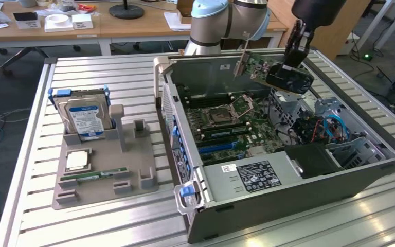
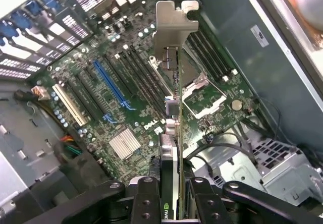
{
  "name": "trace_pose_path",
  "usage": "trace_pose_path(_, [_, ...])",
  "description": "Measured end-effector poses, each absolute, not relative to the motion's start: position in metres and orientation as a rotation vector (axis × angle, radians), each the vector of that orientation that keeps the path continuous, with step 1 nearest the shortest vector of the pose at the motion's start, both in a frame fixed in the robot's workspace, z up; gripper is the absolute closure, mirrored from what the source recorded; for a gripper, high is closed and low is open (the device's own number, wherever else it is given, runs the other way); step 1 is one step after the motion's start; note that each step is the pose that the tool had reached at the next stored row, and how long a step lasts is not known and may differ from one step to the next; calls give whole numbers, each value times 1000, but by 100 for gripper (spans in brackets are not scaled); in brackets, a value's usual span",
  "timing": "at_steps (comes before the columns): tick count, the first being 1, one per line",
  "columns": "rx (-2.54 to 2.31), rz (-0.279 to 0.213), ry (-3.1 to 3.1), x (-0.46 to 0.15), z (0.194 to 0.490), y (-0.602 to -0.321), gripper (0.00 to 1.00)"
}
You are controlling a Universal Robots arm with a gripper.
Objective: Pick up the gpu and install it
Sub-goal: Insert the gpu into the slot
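The gpu hangs tilted in the air over the back of the open computer case, above the motherboard. My gripper is shut on it from above. In the wrist view the gpu is edge-on, with its silver bracket at the far end and the black fingers pressed against both faces. Below the card lie the motherboard with its blue slot and the open CPU socket.
On the exterior view's left a grey fixture tray holds a hard drive standing upright, a CPU and a green RAM stick. The case walls, a drive cage and cables surround the motherboard.
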State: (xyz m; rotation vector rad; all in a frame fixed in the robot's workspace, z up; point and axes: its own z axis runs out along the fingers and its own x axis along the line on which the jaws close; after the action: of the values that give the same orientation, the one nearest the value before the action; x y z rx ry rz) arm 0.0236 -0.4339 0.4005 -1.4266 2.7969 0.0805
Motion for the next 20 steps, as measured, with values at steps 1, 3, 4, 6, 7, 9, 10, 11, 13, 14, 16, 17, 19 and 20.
trace_pose_path(1, [-1444,81,2788,24,400,-434,73])
trace_pose_path(3, [-1527,81,2745,24,400,-433,73])
trace_pose_path(4, [-1546,81,2735,24,399,-433,73])
trace_pose_path(6, [-1582,81,2716,24,399,-433,73])
trace_pose_path(7, [-1600,81,2705,24,399,-433,73])
trace_pose_path(9, [-1638,80,2683,24,398,-432,73])
trace_pose_path(10, [-1657,80,2672,24,398,-432,73])
trace_pose_path(11, [-1675,81,2661,24,398,-432,73])
trace_pose_path(13, [-1711,80,2639,24,397,-432,73])
trace_pose_path(14, [-1728,80,2628,24,397,-432,73])
trace_pose_path(16, [-1764,80,2605,24,396,-432,73])
trace_pose_path(17, [-1781,80,2594,24,396,-431,73])
trace_pose_path(19, [-1815,80,2571,24,396,-431,73])
trace_pose_path(20, [-1833,80,2559,24,396,-431,73])
